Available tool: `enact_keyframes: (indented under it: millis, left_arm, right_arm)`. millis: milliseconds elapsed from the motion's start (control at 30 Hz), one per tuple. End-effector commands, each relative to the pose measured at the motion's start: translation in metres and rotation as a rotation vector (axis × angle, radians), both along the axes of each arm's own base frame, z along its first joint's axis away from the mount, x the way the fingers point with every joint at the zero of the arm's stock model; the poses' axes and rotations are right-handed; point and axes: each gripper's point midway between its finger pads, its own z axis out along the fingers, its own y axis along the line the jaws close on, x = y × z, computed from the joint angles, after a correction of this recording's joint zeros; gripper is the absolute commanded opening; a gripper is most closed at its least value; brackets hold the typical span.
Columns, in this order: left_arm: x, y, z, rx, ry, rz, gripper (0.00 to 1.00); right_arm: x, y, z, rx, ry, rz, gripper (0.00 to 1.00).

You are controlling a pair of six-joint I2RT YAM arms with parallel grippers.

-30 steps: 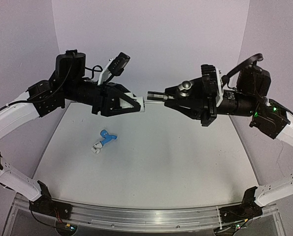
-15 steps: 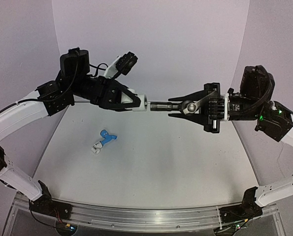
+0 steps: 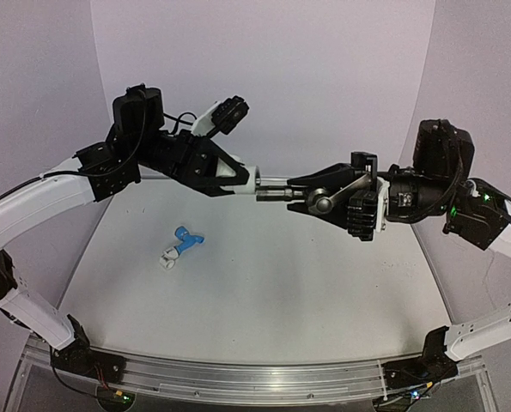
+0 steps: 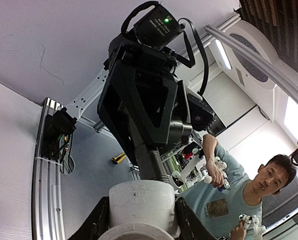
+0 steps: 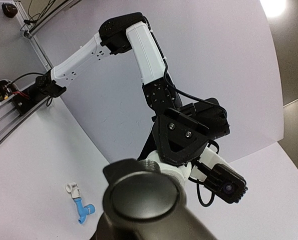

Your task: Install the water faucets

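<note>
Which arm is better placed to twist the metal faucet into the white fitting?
Right. The right gripper is shut on the metal faucet, lined up end-on with the white fitting; the left gripper clamps that fitting in mid-air, so it probably just braces.

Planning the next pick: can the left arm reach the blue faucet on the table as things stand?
Probably not yet: the left end effector is shut on a white fitting aloft, meeting the metal faucet. The blue faucet itself lies unobstructed.

No legible text anywhere; the print on the man's shirt is too blurred.
</note>
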Motion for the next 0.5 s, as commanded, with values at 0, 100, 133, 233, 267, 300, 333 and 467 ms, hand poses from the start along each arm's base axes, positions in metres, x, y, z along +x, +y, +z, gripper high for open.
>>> enact_keyframes:
  millis: [0,100,133,233,267,300,333,467]
  left_arm:
    - [-0.012,0.008,0.019,-0.059,-0.056,-0.048,0.00]
    - [-0.013,0.009,0.017,-0.055,-0.055,-0.051,0.00]
    - [-0.014,0.010,0.017,-0.054,-0.055,-0.053,0.00]
    - [-0.014,0.010,0.017,-0.048,-0.051,-0.053,0.00]
    - [-0.014,0.010,0.017,-0.047,-0.050,-0.051,0.00]
    - [-0.014,0.010,0.018,-0.049,-0.053,-0.048,0.00]
    - [-0.014,0.010,0.018,-0.047,-0.052,-0.046,0.00]
    - [-0.013,0.009,0.014,-0.026,-0.038,-0.037,0.00]
  right_arm:
    - [0.007,0.000,0.014,0.040,-0.059,-0.047,0.00]
    - [0.010,-0.001,0.014,0.038,-0.069,-0.063,0.00]
    - [0.010,-0.001,0.013,0.037,-0.075,-0.067,0.00]
    - [0.013,-0.002,0.012,0.032,-0.086,-0.080,0.00]
    - [0.013,-0.002,0.012,0.033,-0.089,-0.084,0.00]
    - [0.014,-0.002,0.013,0.033,-0.092,-0.089,0.00]
    - [0.015,-0.002,0.012,0.031,-0.094,-0.095,0.00]
    - [0.019,-0.004,0.012,0.029,-0.101,-0.119,0.00]
